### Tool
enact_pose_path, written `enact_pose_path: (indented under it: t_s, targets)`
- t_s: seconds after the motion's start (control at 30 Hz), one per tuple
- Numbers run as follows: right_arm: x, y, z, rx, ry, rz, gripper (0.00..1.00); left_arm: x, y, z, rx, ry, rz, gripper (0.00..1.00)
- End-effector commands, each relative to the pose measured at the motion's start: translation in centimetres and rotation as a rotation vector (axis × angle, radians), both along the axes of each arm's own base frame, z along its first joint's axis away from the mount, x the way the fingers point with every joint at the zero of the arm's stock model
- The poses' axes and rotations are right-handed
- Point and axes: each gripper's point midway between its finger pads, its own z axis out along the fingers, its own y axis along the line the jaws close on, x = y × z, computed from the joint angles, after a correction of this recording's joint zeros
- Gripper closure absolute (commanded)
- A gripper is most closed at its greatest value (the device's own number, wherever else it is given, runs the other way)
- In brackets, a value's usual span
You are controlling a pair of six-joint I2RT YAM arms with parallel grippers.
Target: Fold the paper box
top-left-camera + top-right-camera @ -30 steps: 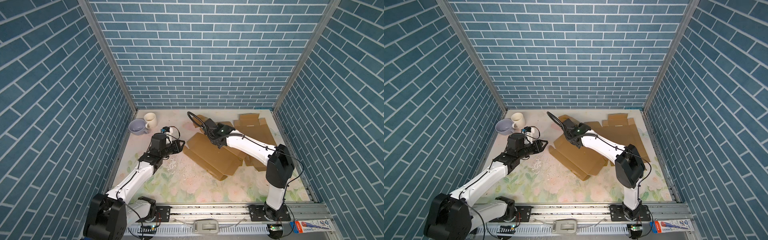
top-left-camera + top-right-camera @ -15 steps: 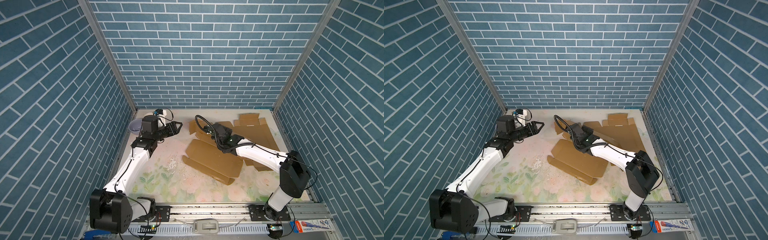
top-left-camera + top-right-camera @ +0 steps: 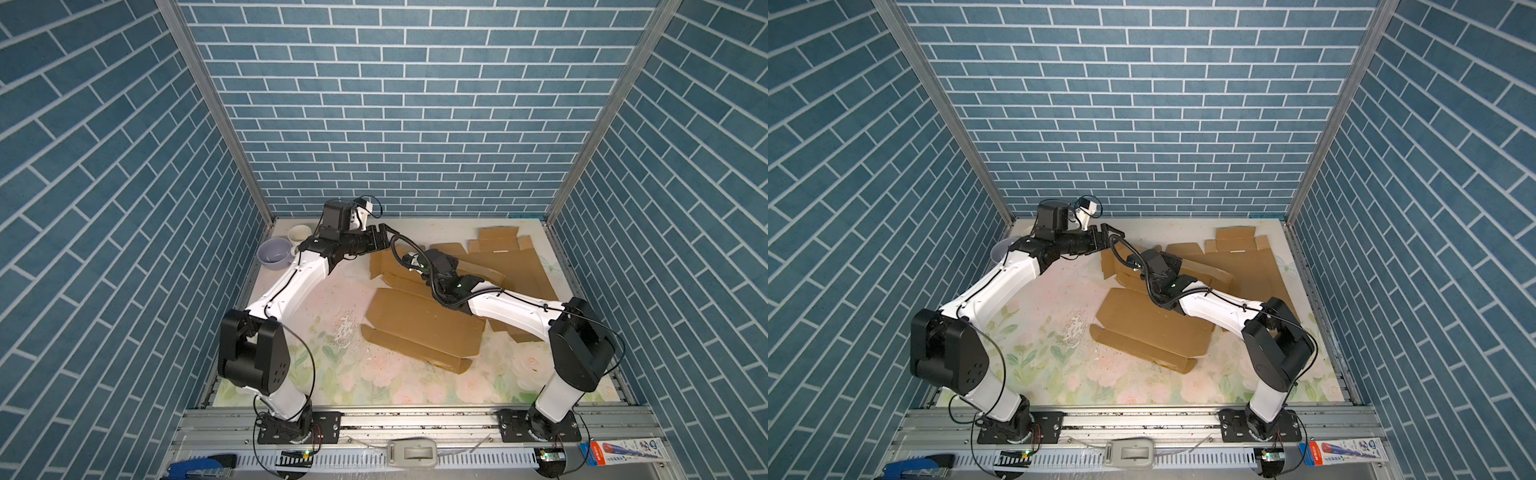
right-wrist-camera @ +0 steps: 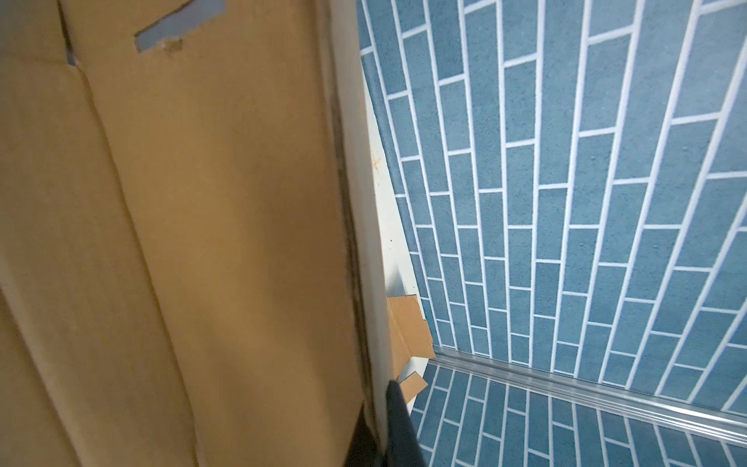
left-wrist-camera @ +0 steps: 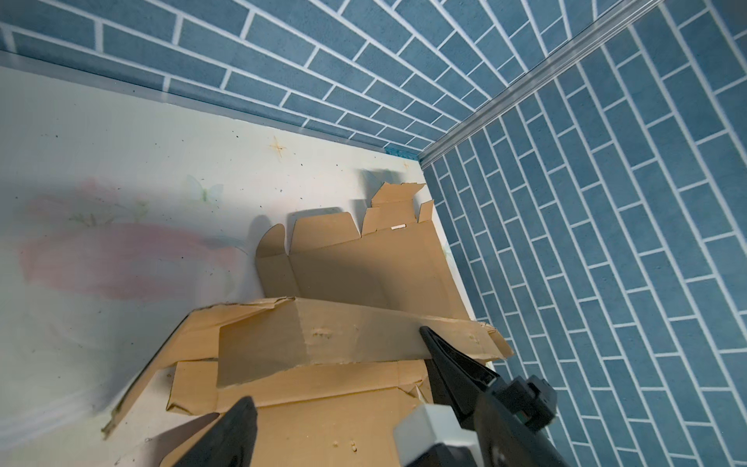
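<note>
The paper box [image 3: 424, 328] [image 3: 1150, 324] is a flat brown cardboard blank in the middle of the floral table, its far edge raised. My right gripper [image 3: 411, 262] [image 4: 380, 416] is shut on that raised edge; the panel [image 4: 202, 202] fills most of the right wrist view. My left gripper [image 3: 384, 237] [image 3: 1109, 233] [image 5: 334, 366] is open, hovering over the blank's far left corner. In the left wrist view a creased panel [image 5: 323, 339] lies beyond its fingers [image 5: 448, 364], and nothing is gripped.
More flattened cardboard [image 3: 507, 253] [image 5: 364, 258] lies at the back right against the wall. A lilac bowl [image 3: 273, 254] and a white cup [image 3: 299, 235] stand in the back left corner. Blue brick walls close in three sides.
My left arm swung from the table's left middle to the back, over the cardboard's far corner, and its jaws opened wide. The right gripper, still shut, held the blank roughly in place.
</note>
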Motion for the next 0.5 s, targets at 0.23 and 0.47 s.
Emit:
enact_pose_path:
  t_s: [0.23, 0.47]
  targets:
    - [0.2, 0.6, -0.9, 0.007, 0.003, 0.032, 0.99, 1.2, -1.2, -3.0, 0.097, 0.038, -0.086, 0.18]
    - [0.3, 0.7, -0.6, 0.021, -0.017, 0.027, 0.99, 1.0, -2.6, -5.7, 0.112, 0.085, -0.126, 0.22]
